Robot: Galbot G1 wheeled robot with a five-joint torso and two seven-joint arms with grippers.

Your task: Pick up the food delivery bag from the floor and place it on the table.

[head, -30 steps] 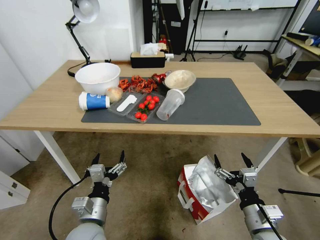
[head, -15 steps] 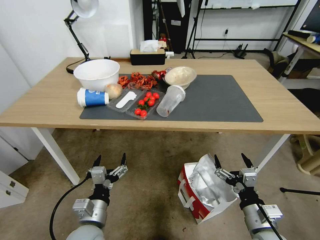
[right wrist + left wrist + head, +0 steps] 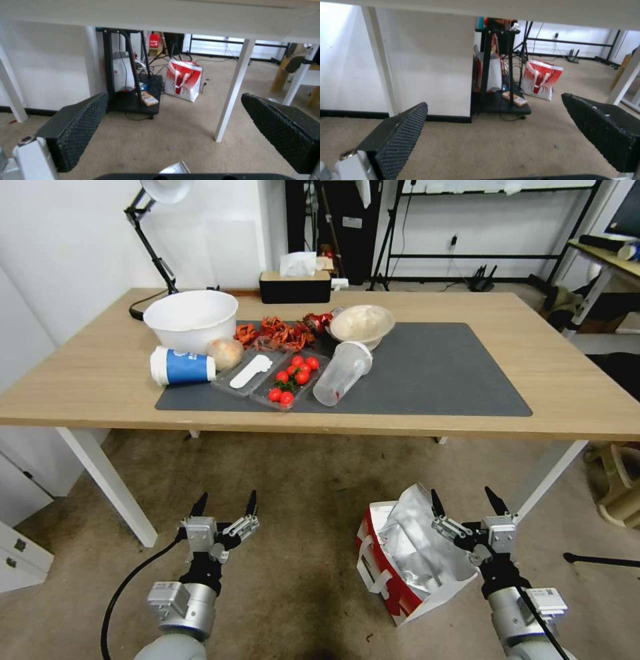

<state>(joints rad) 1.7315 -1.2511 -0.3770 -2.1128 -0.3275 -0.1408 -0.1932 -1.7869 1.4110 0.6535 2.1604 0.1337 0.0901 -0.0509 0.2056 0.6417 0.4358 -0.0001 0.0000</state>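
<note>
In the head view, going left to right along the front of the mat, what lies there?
Blue cup on its side → tray with white spoon → tray of tomatoes → clear cup on its side → bare mat.

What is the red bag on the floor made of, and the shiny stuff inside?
The bag looks like stiff paper or card, red and white, holding sharp folded edges. Its lining looks like silver foil, since it is crinkled and glinting. The handles seem flat white strap, perhaps paper or plastic.
</note>
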